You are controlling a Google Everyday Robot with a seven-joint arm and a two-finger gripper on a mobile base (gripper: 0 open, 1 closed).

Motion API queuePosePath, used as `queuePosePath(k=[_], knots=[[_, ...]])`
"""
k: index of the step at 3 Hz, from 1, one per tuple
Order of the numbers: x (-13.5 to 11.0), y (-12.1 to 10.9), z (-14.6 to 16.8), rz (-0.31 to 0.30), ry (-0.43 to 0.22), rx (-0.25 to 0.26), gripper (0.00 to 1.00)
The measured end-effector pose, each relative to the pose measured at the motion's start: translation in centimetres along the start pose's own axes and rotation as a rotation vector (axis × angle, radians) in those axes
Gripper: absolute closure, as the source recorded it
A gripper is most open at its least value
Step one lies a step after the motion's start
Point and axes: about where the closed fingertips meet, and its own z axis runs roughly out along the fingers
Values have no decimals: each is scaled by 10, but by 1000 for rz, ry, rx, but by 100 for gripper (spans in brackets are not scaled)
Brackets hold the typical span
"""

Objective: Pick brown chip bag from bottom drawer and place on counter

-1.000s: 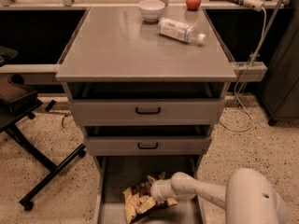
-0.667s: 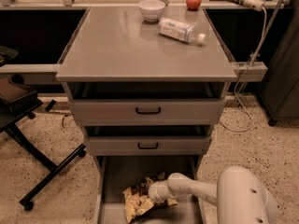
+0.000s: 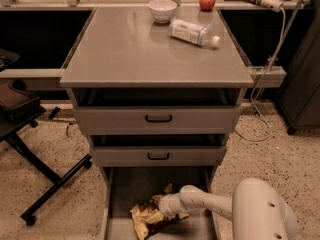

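One brown chip bag [image 3: 148, 218] lies on the floor of the bottom drawer [image 3: 131, 188], toward the drawer's front and a little left of its middle, crumpled, with a tan end showing at the left. The single tool [image 3: 163, 207] sits at the bag's upper right edge, touching or just over it. It is about half open, but whether it is pinching the bag cannot be told, as its tip merges with the bag. One white arm [image 3: 215, 206] reaches in from the lower right, across the right half of the drawer, and covers part of the drawer floor.

The cabinet has three drawers, all pulled out to some degree. The two shallower drawers above, the upper drawer [image 3: 158, 118] and the middle drawer [image 3: 158, 155], each carry one black handle and overhang the back of the bottom drawer.

The surface [image 3: 130, 51] on top is flat and grey. It bears three things, all near its far edge: one white bowl [image 3: 163, 10], one red apple [image 3: 207, 1] to the right of it, and one clear plastic bottle [image 3: 192, 33] lying on its side in front of them.

The floor [image 3: 280, 159] is speckled and pale. A black stand [image 3: 37, 166] is at the left, a white cable [image 3: 270, 66] hangs at the right, and a dark cabinet [image 3: 305, 74] is at the far right.
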Motion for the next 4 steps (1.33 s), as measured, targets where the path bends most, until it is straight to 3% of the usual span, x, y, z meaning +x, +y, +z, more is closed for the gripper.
queuePosePath(k=[1, 2, 3, 4], knots=[[0, 0, 0, 0, 0, 0, 65], [-20, -6, -38, 14, -36, 17, 90], [-56, -14, -93, -5, -110, 20, 100], [-96, -20, -163, -56, -187, 30, 100]])
